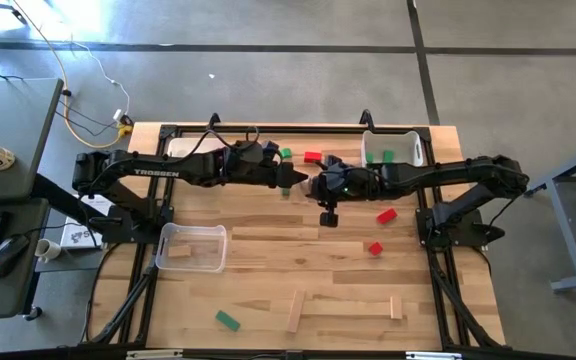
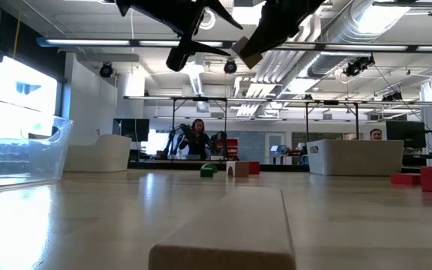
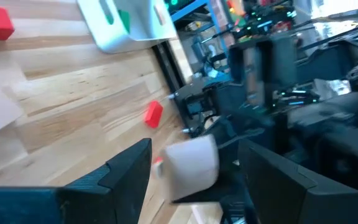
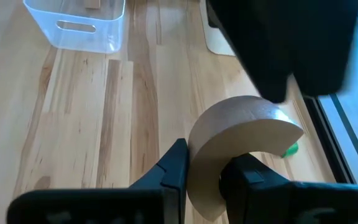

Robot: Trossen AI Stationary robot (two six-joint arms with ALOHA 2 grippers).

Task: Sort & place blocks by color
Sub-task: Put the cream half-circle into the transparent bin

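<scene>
My right gripper (image 4: 209, 155) hangs above the table's middle (image 1: 320, 185), shut on a plain light-wood arch block (image 4: 247, 124). My left gripper (image 3: 196, 149) faces it from the table's left (image 1: 298, 180). It is open, with one finger on either side of the block's free end (image 3: 191, 168) and not touching it. The low view shows the block (image 2: 247, 51) high above the table between the two grippers. Red blocks (image 1: 386, 214) (image 1: 374, 248) (image 1: 313, 157), green blocks (image 1: 286, 154) (image 1: 228, 320) and wood bars (image 1: 295, 310) (image 1: 396, 308) lie flat on the table. My right gripper pinches one end of the arch (image 4: 197, 180). One finger (image 4: 176, 165) is on the outer curve and the other finger (image 4: 244, 171) is in the hollow. The fingers slant down from the table's right. The block is lifted clear, its other end pointing at the left gripper.
A clear bin (image 1: 193, 247) with a wood block in it stands at the near left. A white bin (image 1: 393, 148) holding two green blocks is at the far right. Another white bin (image 1: 183, 147) is at the far left, partly under the left arm.
</scene>
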